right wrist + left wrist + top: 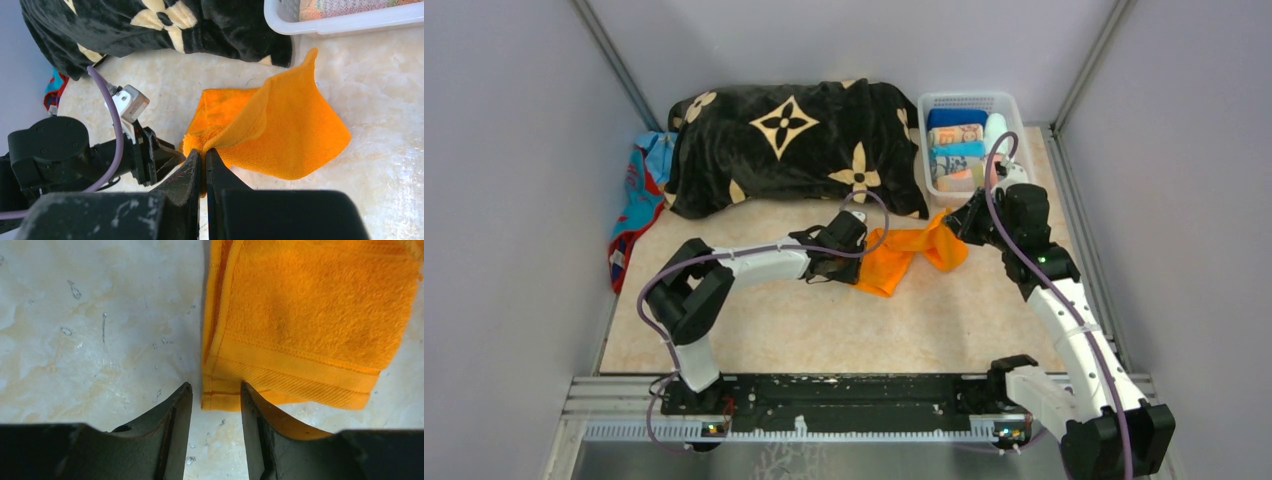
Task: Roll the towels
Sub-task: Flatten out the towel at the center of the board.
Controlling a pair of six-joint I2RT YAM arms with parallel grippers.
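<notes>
Rolled towels [955, 134] already fill the clear white plastic basket [972, 97], but the soft orange terry towel [912, 255] lies rumpled, unrolled, on the tabletop [824, 330] just before it, its edge clamped in the right hand [202, 157], the left hand [215, 387] spread apart at its corner.

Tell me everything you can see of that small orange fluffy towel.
The orange terry-cloth towel is plain, with a woven band and stitched hem at one end. It lies crumpled on the marbled beige table. The right gripper pinches one edge up into a peak; the open left gripper sits at its hemmed corner.
</notes>
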